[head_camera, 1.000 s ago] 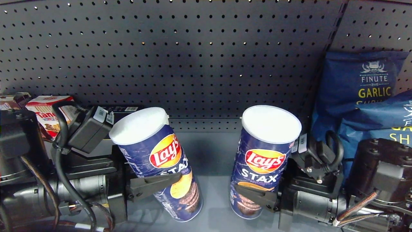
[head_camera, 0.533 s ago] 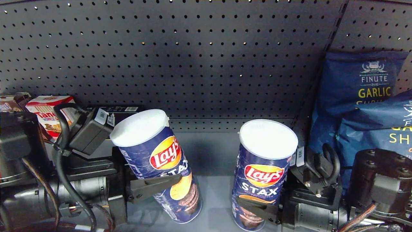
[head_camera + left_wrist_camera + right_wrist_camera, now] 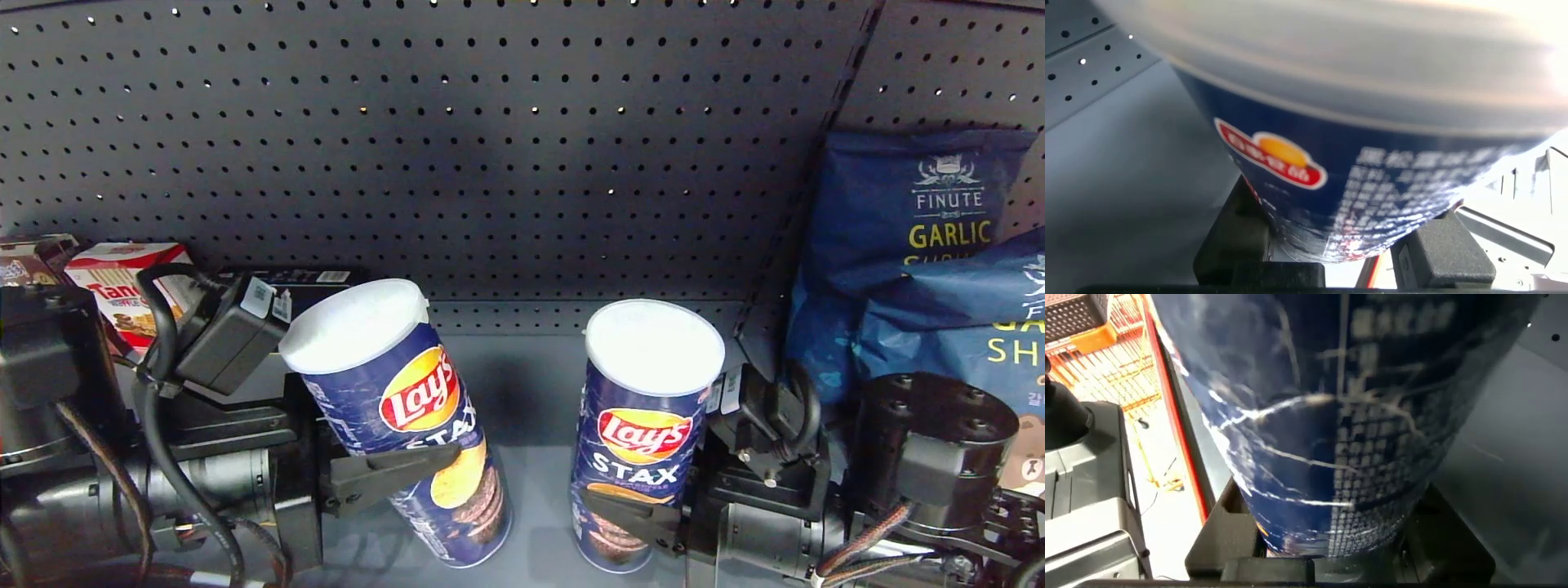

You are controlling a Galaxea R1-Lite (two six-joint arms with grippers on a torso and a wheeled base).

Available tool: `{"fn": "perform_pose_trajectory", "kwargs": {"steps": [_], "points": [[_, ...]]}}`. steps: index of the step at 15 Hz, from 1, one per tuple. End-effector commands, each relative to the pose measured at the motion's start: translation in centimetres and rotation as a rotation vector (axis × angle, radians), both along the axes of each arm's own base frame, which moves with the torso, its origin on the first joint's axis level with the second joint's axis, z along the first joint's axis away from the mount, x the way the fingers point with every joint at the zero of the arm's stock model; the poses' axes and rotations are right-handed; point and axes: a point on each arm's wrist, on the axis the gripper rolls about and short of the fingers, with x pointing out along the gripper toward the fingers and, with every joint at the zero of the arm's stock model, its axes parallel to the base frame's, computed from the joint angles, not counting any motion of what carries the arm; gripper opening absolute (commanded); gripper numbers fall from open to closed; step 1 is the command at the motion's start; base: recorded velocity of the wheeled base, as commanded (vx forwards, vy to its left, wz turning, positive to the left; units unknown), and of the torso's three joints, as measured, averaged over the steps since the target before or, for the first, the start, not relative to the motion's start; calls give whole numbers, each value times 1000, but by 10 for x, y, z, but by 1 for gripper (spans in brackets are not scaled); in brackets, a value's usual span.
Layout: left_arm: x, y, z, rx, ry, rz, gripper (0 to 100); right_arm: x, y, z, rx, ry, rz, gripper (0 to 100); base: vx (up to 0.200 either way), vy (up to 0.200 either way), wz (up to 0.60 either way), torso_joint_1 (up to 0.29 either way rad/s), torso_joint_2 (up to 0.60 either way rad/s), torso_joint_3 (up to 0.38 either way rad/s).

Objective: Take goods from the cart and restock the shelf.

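Left end effector [image 3: 408, 461] is clamped round the lower half of the left crisp can [image 3: 392, 384], which leans toward 11 o'clock, base low on the shelf [image 3: 531, 384]. At 3 o'clock from it, the right end effector [image 3: 629, 510] grips the right crisp can [image 3: 645, 425], nearly upright. Both cans are at the shelf; I judge straightening the left one and letting go are left.

**Two cans side by side on the shelf**

I am gripping the left can [image 3: 392, 392] in my left gripper [image 3: 408, 469], and it is tilting over the shelf [image 3: 535, 384]. I am holding the right can [image 3: 645, 425] upright in my right gripper [image 3: 624, 514], near the left gripper's right. The pegboard [image 3: 490, 163] is standing behind both grippers. Snack boxes [image 3: 122, 282] are sitting behind-left of the left gripper, and chip bags [image 3: 922, 245] are leaning behind-right of the right gripper.
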Motion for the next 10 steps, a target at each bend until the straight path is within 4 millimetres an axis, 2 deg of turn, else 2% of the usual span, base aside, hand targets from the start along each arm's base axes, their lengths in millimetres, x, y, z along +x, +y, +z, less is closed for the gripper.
{"fn": "perform_pose_trajectory", "kwargs": {"steps": [1, 4, 5, 10], "points": [[0, 0, 0, 0, -3, -1, 0, 2, 2, -4, -13, 10, 1, 0, 0, 0, 0, 0, 0, 0], [0, 0, -1, 1, 0, -1, 0, 1, 1, -6, -19, 13, 1, 0, 0, 0, 0, 0, 0, 0], [0, 0, -1, 1, 0, -1, 0, 0, 0, -6, -20, 15, 1, 100, 0, 0, 0, 0, 0, 0], [-1, 0, 0, 1, -2, -2, 0, -7, -7, -1, -8, -1, 0, 100, 0, 0, 0, 0, 0, 0]]}}
